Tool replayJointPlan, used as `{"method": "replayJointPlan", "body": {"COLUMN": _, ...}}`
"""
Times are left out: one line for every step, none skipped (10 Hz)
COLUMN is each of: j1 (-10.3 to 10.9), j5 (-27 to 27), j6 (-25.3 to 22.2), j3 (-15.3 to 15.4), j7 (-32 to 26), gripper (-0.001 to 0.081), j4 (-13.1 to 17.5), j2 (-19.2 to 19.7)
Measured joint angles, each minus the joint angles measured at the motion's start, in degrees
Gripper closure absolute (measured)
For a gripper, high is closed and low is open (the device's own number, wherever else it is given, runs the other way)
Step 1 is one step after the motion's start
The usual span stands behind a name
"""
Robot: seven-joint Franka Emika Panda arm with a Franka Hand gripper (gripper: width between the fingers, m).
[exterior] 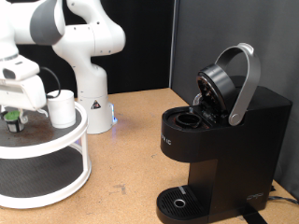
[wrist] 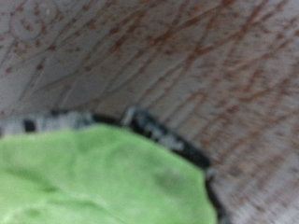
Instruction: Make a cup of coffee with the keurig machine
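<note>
The gripper (exterior: pixel 13 110) is hanging over a green-topped pod (exterior: pixel 13 118) on a round white stand (exterior: pixel 56 154); whether its fingers are parted is unclear. The white cup (exterior: pixel 62 107) is sitting on the stand beside the pod. Well apart, the keurig machine (exterior: pixel 220 149) is standing with its lid raised.

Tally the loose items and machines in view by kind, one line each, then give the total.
Coffee machines: 1, the keurig machine, lid raised.
Cups: 1, the cup on the round stand.
Pods: 1, the green-topped pod, directly under the gripper.
Stands: 1.
Robot arms: 1.
Total: 5.
</note>
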Motion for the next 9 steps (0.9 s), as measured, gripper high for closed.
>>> {"method": "replayJointPlan", "body": {"j1": 0.1, "j5": 1.9, "j6": -2.3, "j3": 0.4, "j7": 0.0, "gripper": 0.0329, "j4": 1.3, "j2": -1.2}}
{"method": "replayJointPlan", "body": {"j1": 0.3, "j5": 3.6, "j6": -5.0, "j3": 0.7, "j7": 0.0, "gripper": 0.0329, "j4": 2.7, "j2": -2.6}}
{"method": "replayJointPlan", "body": {"j1": 0.4, "j5": 4.9, "j6": -7.5, "j3": 1.1, "j7": 0.0, "gripper": 0.0330, "j4": 4.1, "j2": -3.8}}
{"method": "replayJointPlan", "body": {"j1": 0.3, "j5": 5.3, "j6": -8.7, "j3": 2.0, "j7": 1.1, "gripper": 0.0330, "j4": 5.4, "j2": -4.9}}
{"method": "replayJointPlan", "body": {"j1": 0.2, "j5": 5.3, "j6": -9.7, "j3": 2.8, "j7": 2.4, "gripper": 0.0330, "j4": 6.0, "j2": -5.8}}
{"method": "replayJointPlan", "body": {"j1": 0.2, "j5": 5.2, "j6": -9.7, "j3": 2.7, "j7": 2.4, "gripper": 0.0330, "j4": 5.8, "j2": -5.7}}
{"method": "replayJointPlan", "body": {"j1": 0.3, "j5": 6.4, "j6": -10.6, "j3": 2.7, "j7": 3.4, "gripper": 0.0330, "j4": 5.8, "j2": -5.6}}
{"method": "replayJointPlan", "body": {"j1": 0.9, "j5": 10.0, "j6": -13.3, "j3": 2.8, "j7": 5.2, "gripper": 0.0330, "j4": 6.1, "j2": -5.7}}
{"method": "replayJointPlan", "body": {"j1": 2.1, "j5": 15.1, "j6": -16.4, "j3": 2.9, "j7": 7.4, "gripper": 0.0330, "j4": 7.1, "j2": -5.7}}
